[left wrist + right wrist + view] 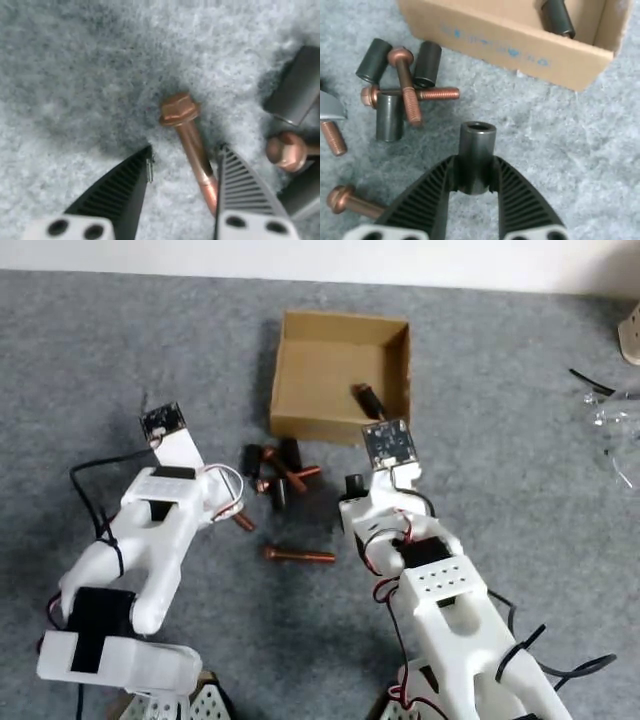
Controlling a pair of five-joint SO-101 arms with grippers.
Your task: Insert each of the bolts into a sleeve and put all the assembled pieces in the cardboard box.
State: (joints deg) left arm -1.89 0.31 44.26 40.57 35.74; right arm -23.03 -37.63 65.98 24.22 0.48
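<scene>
Right end effector (475, 167) clamped on dark sleeve (477, 142), near cardboard box (505, 42). Left end effector (185, 150) wide, straddling copper bolt (180, 110) lying on worktop (75, 75). Bolt looks rigid, light, slick, likely rolls; grab mid-shank, clear of head.

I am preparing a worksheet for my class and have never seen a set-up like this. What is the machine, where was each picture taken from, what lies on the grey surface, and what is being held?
These are two small white robot arms side by side, each ending in a two-fingered hand. The high view looks down on both arms. The other two pictures come from a camera on each arm's wrist. On the grey surface stands a cardboard box with one dark sleeve in it. Next to the box lie a heap of copper bolts and dark sleeves and a lone bolt. The right hand grips a sleeve. The left hand is open around a bolt lying flat.
</scene>
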